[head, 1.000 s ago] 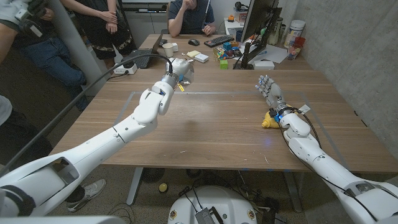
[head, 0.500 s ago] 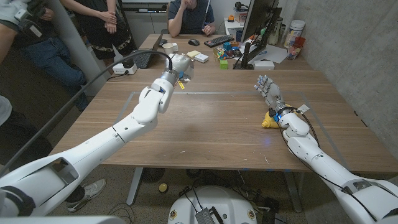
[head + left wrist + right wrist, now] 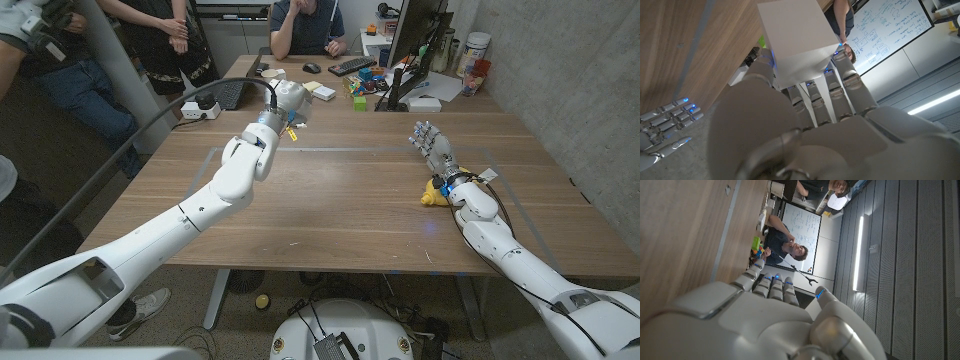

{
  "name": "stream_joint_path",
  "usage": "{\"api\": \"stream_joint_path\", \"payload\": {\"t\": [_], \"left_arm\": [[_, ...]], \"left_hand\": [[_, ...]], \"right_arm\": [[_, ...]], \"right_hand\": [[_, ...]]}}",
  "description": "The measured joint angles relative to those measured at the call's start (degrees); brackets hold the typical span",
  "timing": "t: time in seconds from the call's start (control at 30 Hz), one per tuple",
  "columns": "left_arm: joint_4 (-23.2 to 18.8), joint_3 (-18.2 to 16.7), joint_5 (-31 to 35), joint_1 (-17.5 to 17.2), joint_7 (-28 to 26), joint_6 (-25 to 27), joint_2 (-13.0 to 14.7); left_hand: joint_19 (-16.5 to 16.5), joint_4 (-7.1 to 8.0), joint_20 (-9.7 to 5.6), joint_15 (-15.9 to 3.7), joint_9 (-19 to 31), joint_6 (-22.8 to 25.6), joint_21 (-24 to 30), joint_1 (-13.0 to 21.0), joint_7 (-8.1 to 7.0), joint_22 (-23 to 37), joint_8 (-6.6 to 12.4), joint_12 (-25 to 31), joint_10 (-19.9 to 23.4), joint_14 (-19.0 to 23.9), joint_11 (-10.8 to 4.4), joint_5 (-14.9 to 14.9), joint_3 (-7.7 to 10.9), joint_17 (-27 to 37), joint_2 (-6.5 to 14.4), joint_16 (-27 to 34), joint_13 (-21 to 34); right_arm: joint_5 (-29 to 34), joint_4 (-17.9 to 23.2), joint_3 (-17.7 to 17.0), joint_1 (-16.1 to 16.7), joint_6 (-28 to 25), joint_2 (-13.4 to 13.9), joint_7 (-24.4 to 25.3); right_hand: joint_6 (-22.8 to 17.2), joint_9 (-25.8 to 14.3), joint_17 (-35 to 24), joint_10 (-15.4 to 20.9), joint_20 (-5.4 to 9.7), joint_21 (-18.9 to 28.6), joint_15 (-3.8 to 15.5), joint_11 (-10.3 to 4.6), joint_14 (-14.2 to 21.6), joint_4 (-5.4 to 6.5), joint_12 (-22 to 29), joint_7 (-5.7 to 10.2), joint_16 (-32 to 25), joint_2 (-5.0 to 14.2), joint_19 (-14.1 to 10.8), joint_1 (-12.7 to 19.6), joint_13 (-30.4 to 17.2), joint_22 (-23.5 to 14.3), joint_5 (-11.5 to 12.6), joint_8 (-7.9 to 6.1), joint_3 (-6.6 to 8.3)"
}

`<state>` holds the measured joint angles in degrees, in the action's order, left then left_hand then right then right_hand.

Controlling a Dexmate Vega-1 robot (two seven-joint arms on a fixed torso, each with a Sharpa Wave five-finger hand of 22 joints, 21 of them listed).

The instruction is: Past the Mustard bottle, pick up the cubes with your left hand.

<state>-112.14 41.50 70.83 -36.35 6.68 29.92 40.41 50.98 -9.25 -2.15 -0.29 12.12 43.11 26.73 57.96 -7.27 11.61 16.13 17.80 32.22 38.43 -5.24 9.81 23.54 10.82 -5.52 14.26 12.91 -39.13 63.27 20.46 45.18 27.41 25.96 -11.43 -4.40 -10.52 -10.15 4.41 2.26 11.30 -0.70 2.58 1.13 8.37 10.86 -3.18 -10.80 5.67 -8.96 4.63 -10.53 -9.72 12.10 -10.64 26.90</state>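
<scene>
My left hand [image 3: 284,102] is raised over the far left part of the table, arm stretched forward. In the left wrist view its fingers [image 3: 840,85] close around a white cube [image 3: 792,40], whose edges stand out above them. Small coloured cubes [image 3: 361,88] lie at the far edge near the monitor base, to the right of this hand. The yellow mustard bottle [image 3: 431,194] lies on the table against my right wrist. My right hand [image 3: 432,141] hovers edge-on above the table beside the bottle with fingers straight and nothing in it; its palm [image 3: 765,315] shows in the right wrist view.
A white mug [image 3: 272,75], sticky notes [image 3: 322,90], a keyboard [image 3: 352,66] and a monitor [image 3: 415,45] crowd the far edge. A power strip [image 3: 205,108] with a thick cable lies at the far left. People stand and sit behind the table.
My left hand has risen a little. The right hand and the mustard bottle have stayed put.
</scene>
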Motion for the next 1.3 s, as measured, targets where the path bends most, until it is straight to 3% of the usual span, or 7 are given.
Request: {"api": "stream_joint_path", "payload": {"t": [0.7,1.3], "left_arm": [[-6.07,-4.38,4.18,-4.53,-1.92,1.12,0.09],[-8.71,-7.02,6.37,-7.52,-2.5,1.3,-0.3]], "left_hand": [[0.01,0.01,0.0,-0.01,-0.01,0.62,0.44,-0.37,0.22,-0.01,-0.02,-0.22,0.71,0.6,-0.08,-0.07,-0.01,-0.02,0.37,-0.45,0.0],[-0.23,0.01,-0.24,0.05,0.02,1.34,0.88,-0.61,0.31,-0.03,-0.29,-0.45,1.22,0.71,0.02,-0.25,-0.01,-0.03,0.61,-0.77,-0.01]], "right_arm": [[-0.01,2.25,-0.2,1.61,0.0,0.74,0.64],[0.26,4.53,-0.32,2.99,0.0,1.42,1.61]], "right_hand": [[0.0,0.0,0.0,-0.01,0.0,0.0,0.0,-0.01,0.0,0.0,0.0,0.0,0.0,0.0,0.0,0.0,0.0,0.0,0.0,0.0,0.0],[-0.21,0.0,0.0,0.2,0.0,0.0,-0.32,0.19,0.32,-0.24,0.0,-0.2,0.0,0.0,0.0,0.0,0.0,0.0,0.0,0.0,0.24]]}}
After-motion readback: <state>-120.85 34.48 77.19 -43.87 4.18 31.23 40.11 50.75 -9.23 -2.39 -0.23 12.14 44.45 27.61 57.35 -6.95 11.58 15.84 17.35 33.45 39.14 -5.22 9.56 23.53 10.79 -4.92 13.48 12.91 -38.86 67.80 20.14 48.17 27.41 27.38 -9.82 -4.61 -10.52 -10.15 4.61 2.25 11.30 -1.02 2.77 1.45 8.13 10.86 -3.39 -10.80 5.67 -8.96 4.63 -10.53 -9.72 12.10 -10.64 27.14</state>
